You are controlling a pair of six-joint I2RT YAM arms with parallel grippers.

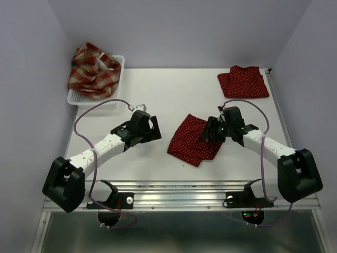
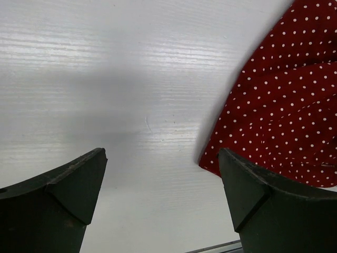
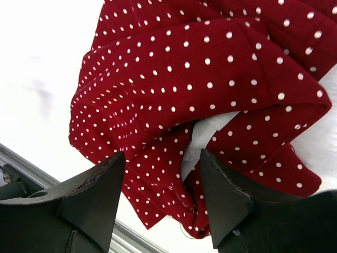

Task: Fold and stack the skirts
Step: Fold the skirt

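A dark red polka-dot skirt [image 1: 192,141] lies loosely folded at mid-table. It fills the right wrist view [image 3: 200,79] and shows at the right of the left wrist view [image 2: 284,105]. My right gripper [image 1: 209,132] hovers over its right edge, jaws apart [image 3: 162,156] with cloth below them, gripping nothing. My left gripper [image 1: 156,129] stands wide open [image 2: 161,158] over bare table just left of the skirt. A second polka-dot skirt [image 1: 243,81] lies folded flat at the back right. The red-and-cream plaid skirt [image 1: 93,71] is bunched in the basket.
A white mesh basket [image 1: 76,97] sits at the table's back left corner. The metal rail of the table's near edge [image 1: 179,187] runs just below the middle skirt. Grey walls close in on the left, back and right.
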